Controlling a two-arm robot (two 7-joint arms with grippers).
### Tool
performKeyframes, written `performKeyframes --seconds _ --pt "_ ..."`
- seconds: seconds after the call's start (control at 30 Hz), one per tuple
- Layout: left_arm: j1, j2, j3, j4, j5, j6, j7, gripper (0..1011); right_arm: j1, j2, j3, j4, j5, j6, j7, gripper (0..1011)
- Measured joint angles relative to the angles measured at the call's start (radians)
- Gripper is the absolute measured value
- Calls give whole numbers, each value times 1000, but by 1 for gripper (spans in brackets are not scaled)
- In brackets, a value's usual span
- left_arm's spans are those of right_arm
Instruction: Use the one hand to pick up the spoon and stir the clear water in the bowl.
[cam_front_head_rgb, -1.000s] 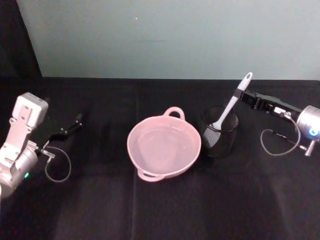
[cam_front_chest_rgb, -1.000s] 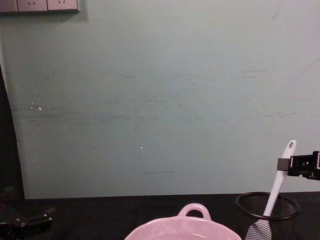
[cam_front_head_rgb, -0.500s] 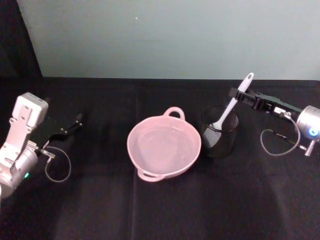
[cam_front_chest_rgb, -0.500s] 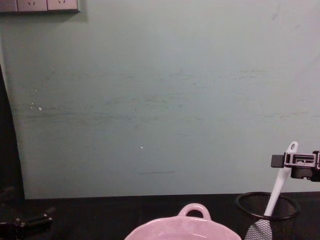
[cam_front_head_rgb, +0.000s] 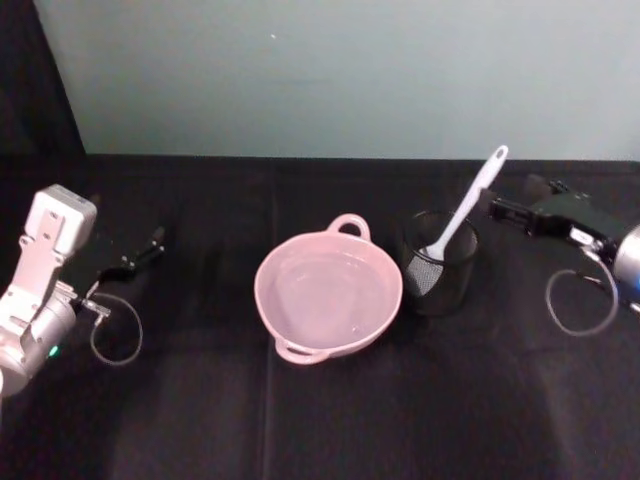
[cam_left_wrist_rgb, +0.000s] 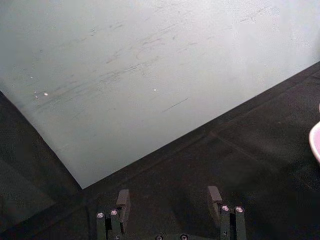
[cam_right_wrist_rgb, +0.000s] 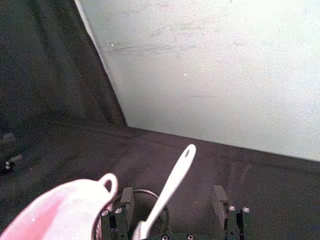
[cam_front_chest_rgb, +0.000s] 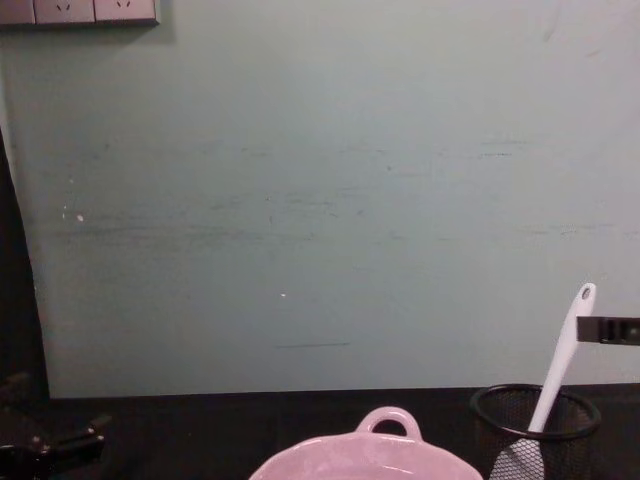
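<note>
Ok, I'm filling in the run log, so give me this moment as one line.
phase: withdrawing | right gripper: open, beside spoon, no grasp | spoon: standing in mesh cup | bowl: stirred | left gripper: parked left, open

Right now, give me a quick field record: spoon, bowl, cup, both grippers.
spoon: white spoon standing tilted in the mesh cup, handle leaning up toward the right gripper, not held
cup: black mesh cup just right of the bowl
bowl: pink bowl at table centre, faint sheen of water inside
right gripper: open, level with the upper handle, just right of it, not touching
left gripper: open, parked at far left
table: black cloth
</note>
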Motion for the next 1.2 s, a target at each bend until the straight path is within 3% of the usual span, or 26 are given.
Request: performKeyframes --seconds 0.2,0.4,0.47,0.6,0.8,1.2 --pt "0 0 0 0 0 0 0 1011 -131 69 54 -138 -82 -79 -81 1004" --pt "0 0 0 0 0 0 0 1011 -227 79 108 -181 -124 -157 -144 1004" --pt "0 0 0 0 0 0 0 1011 -261 66 142 -173 -147 -220 -177 1004" --pt "0 0 0 0 0 0 0 1011 -281 44 170 -141 -179 -284 -209 1004" --pt "0 0 0 0 0 0 0 1011 -273 8 179 -66 -223 -338 -228 1004" --pt "0 0 0 0 0 0 0 1011 -255 -12 188 -36 -237 -347 -221 1004"
